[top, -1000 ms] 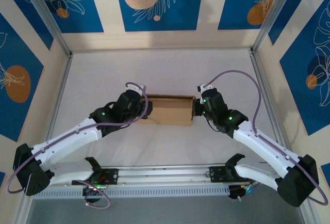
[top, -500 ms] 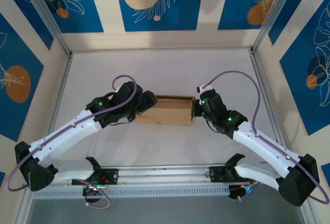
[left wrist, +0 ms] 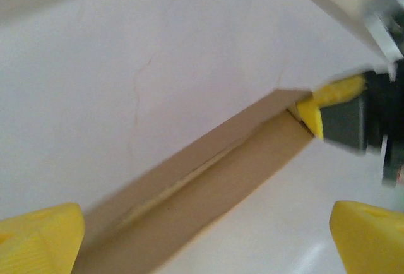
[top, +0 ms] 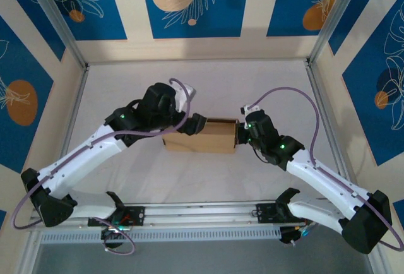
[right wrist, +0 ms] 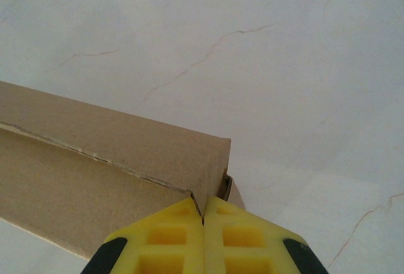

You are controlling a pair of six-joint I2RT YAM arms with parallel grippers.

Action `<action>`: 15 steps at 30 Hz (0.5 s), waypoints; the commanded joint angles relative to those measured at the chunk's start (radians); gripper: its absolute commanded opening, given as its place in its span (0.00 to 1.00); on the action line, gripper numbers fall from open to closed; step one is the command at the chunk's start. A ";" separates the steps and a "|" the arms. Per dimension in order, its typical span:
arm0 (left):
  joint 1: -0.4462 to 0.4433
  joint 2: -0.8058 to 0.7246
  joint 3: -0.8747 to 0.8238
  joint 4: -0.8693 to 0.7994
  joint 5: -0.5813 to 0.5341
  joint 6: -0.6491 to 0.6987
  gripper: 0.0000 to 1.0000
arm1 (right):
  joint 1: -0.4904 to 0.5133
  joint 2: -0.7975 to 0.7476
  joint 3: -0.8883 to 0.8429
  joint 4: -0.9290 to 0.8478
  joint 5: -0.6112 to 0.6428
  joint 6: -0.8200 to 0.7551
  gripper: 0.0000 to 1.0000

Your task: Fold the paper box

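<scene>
The paper box (top: 211,138) is held up above the middle of the counter (top: 208,84), long side running left to right, with a shallow brown cardboard wall facing me.

My right tool (top: 239,133) sits at its right end. In the right wrist view the yellow pads (right wrist: 170,239) are pressed together with a thin cardboard edge at the box's end corner running into the seam between them, so I'm clamped on the box there.

My left tool (top: 197,122) is over the left part of the box, near its back edge. In the left wrist view its fingers (left wrist: 38,236) stand wide apart, and the box runs diagonally between them toward the right tool at the far end. That view is blurred, so I can't tell whether either finger is touching cardboard.

My left arm (top: 95,154) comes up from the near left corner, with the wrist raised and bent over so the tool tips toward the box. My right arm (top: 322,176) stretches in low from the near right corner, its forearm on a long diagonal.
</scene>
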 commanded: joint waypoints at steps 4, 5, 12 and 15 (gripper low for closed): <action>0.058 0.074 -0.106 0.093 0.295 0.830 1.00 | -0.035 0.032 -0.022 -0.081 -0.112 -0.030 0.00; 0.083 0.097 -0.098 0.090 0.368 0.829 1.00 | -0.041 0.032 -0.020 -0.082 -0.121 -0.032 0.00; 0.163 0.260 0.054 -0.019 0.551 0.888 1.00 | -0.063 0.032 -0.020 -0.089 -0.155 -0.039 0.00; 0.163 0.292 0.067 -0.028 0.549 0.911 1.00 | -0.065 0.035 -0.022 -0.084 -0.163 -0.037 0.00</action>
